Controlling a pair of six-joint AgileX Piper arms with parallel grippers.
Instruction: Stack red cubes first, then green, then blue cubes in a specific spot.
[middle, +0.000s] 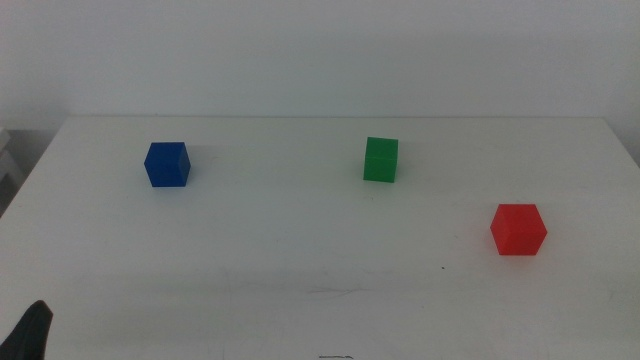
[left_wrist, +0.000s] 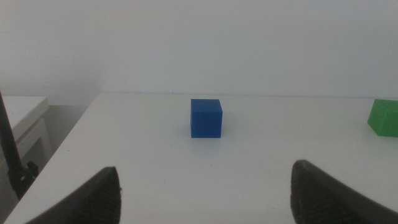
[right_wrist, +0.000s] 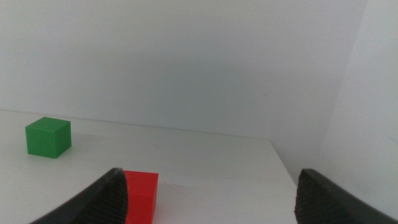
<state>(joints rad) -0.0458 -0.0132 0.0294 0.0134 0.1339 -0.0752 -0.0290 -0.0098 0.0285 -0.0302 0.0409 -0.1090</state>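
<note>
Two grippers wait at the near edge of the white tabletop (middle: 300, 250), and neither has anything in it. The right gripper (right_wrist: 211, 193) has its dark jaws spread wide with only air between them; it sits high and just behind the small matte bright red cube (right_wrist: 140, 196), which lies a little off the gap's centre, close beside one jaw. The left gripper (left_wrist: 205, 193) is likewise spread and empty, showing in the middle view only as a dark tip (middle: 30, 335) at the bottom corner, with the small matte dark blue cube (left_wrist: 206, 118) straight ahead of it but well apart.

Red goes down first, so the step in hand is probably the right arm's pick. To do it well, I would shift the jaws sideways until the cube sits centred in the gap, square them to two flat faces, then come down before closing, so the cube is not nudged or twisted.

On the table, the red cube (middle: 518, 229) rests near the right side, the small matte green cube (middle: 380, 160) further back towards the middle, and the blue cube (middle: 167, 164) far left. All three stand apart and unstacked; the bare patch in the middle looks a fair place to build.
</note>
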